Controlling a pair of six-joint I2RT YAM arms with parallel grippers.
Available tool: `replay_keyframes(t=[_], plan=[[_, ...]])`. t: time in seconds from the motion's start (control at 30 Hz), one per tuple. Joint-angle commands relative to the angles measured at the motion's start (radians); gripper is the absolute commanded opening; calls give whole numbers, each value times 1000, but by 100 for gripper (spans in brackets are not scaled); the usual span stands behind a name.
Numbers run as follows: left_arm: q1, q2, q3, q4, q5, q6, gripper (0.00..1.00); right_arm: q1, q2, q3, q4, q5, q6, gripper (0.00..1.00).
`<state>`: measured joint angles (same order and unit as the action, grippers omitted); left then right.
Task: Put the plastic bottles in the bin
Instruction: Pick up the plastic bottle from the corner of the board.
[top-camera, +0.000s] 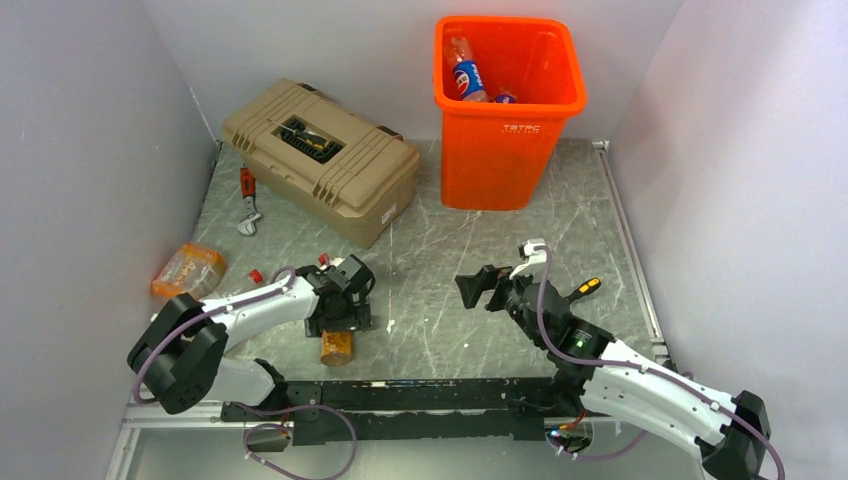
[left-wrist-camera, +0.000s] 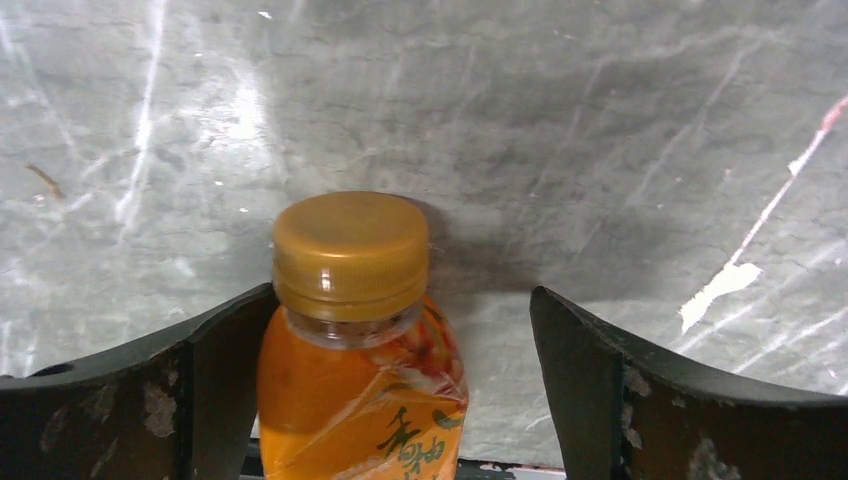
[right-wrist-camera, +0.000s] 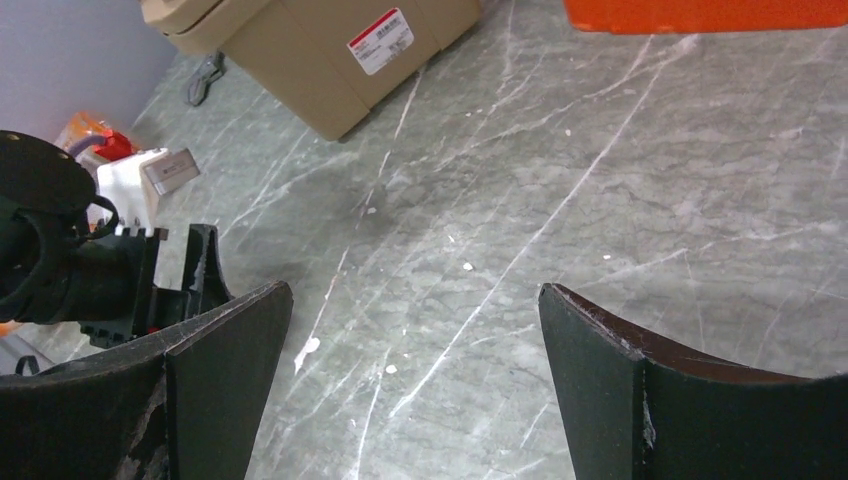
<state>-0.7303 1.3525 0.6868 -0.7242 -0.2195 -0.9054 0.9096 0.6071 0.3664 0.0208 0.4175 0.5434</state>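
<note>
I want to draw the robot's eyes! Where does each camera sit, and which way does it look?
Top external: high behind the bases, facing down at the table, tan toolbox, orange bin; left arm, right arm show.
Left wrist: on the left arm, facing the table; an orange drink bottle sits between fingers of the open left tool.
Right wrist: on the right arm, facing across the table; open right tool shows.
Shared: top and right wrist both see toolbox and bin.
</note>
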Motion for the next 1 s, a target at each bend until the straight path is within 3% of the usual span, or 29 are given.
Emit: replay_keyframes(t=[0.0, 0.2, 0.4, 0.5, 0.7, 0.83, 0.97], plan=[[-10, 3, -32, 109, 50, 55, 98, 4, -37, -8, -35, 30, 18, 99], [-10, 40, -32, 214, 127, 118, 62, 3, -35, 28, -118, 38, 18, 99], [-11, -26, 57, 188, 146, 215, 19, 3, -25, 41, -122, 19, 7, 99], [-9, -104, 158, 152, 136, 273, 12, 3, 6, 83, -129, 10, -33, 99], [-10, -178, 511, 107, 156, 514, 2, 2, 53, 130, -31, -89, -88, 99], [-4, -215, 605, 271, 207, 607, 0, 2, 35, 99, 157, -272, -93, 99], [68, -274, 498, 557, 388, 528, 0, 2, 56, 140, 238, -399, -92, 99]])
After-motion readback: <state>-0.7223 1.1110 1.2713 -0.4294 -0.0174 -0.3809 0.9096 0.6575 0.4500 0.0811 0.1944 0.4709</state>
